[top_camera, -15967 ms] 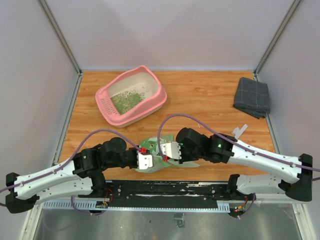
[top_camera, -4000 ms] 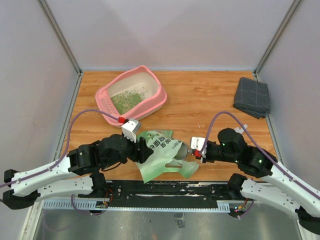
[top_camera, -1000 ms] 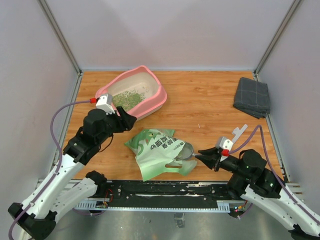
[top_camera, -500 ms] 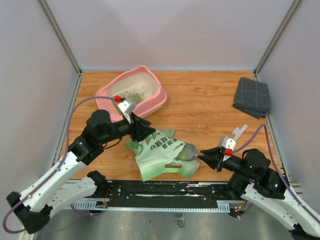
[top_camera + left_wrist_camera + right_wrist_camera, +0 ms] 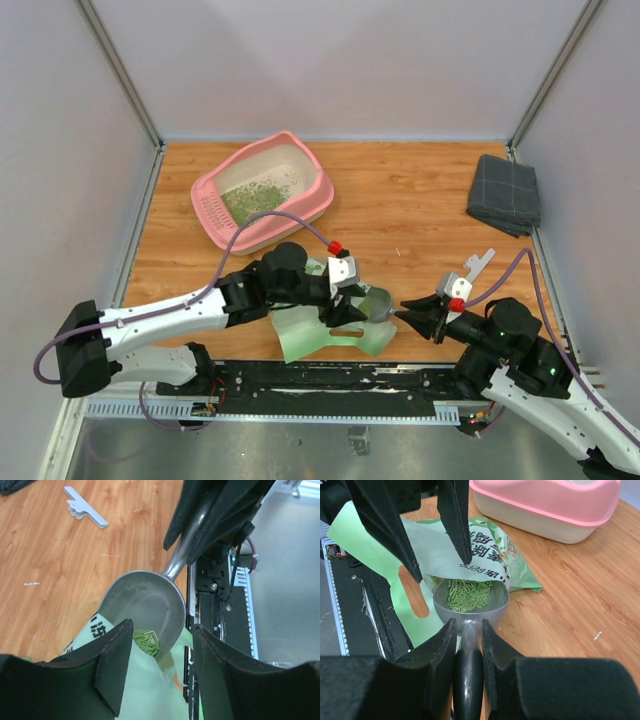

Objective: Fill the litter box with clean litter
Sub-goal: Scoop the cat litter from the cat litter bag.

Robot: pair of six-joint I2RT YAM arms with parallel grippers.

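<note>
The pink litter box [image 5: 318,192] stands at the back left with a patch of green clean litter [image 5: 250,203] inside; its rim [image 5: 555,500] shows in the right wrist view. My right gripper [image 5: 408,312] [image 5: 467,625] is shut on the handle of a grey metal scoop [image 5: 468,672]. The scoop's bowl [image 5: 492,605] sits in the mouth of the light green bag [image 5: 315,335] and holds green litter [image 5: 469,594] [image 5: 146,639]. My left gripper [image 5: 352,300] [image 5: 160,675] is open, its fingers [image 5: 455,520] astride the bag's upper edge [image 5: 140,690] just above the bowl [image 5: 145,602].
A folded grey cloth [image 5: 503,195] lies at the back right. A white clip [image 5: 478,262] [image 5: 85,511] rests on the wood near the right arm. The black and metal frame [image 5: 220,605] runs along the table's near edge right in front of the bag.
My left arm has swung from beside the litter box down and right to the bag's mouth by the scoop. The right gripper with the scoop has moved up and to the right.
</note>
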